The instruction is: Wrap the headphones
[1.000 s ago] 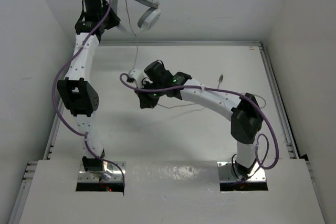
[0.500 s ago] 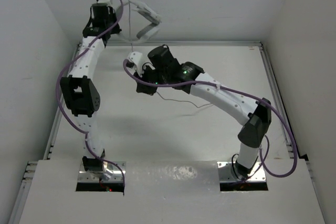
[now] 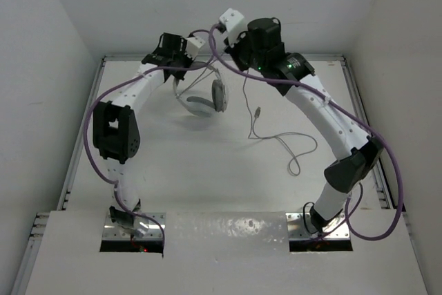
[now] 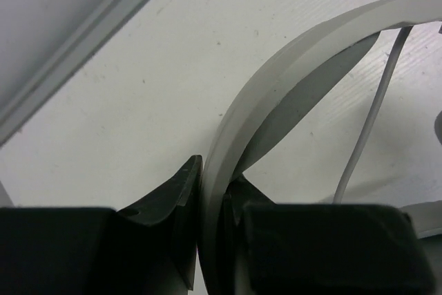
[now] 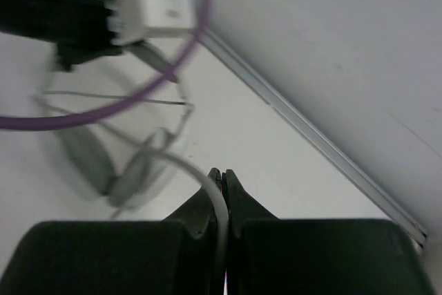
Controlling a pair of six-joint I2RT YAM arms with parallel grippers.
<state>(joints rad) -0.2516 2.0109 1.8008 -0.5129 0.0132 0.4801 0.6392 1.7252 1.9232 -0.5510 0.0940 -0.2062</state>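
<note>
White over-ear headphones (image 3: 202, 103): hang by the curved headband (image 4: 276, 81) from the left arm, ear cups lowest, over the far part of the white table (image 3: 173, 164).
Left gripper (image 4: 215, 181): black fingers pressed against both sides of the light-grey headband, pinching it.
Right gripper (image 5: 221, 174): fingertips pressed together on the thin pale cable (image 3: 276, 136), raised near the back wall.
Cable: drops from the right gripper to the table and lies there in loose loops, with the small plug (image 3: 257, 111) beside the headphones.
</note>
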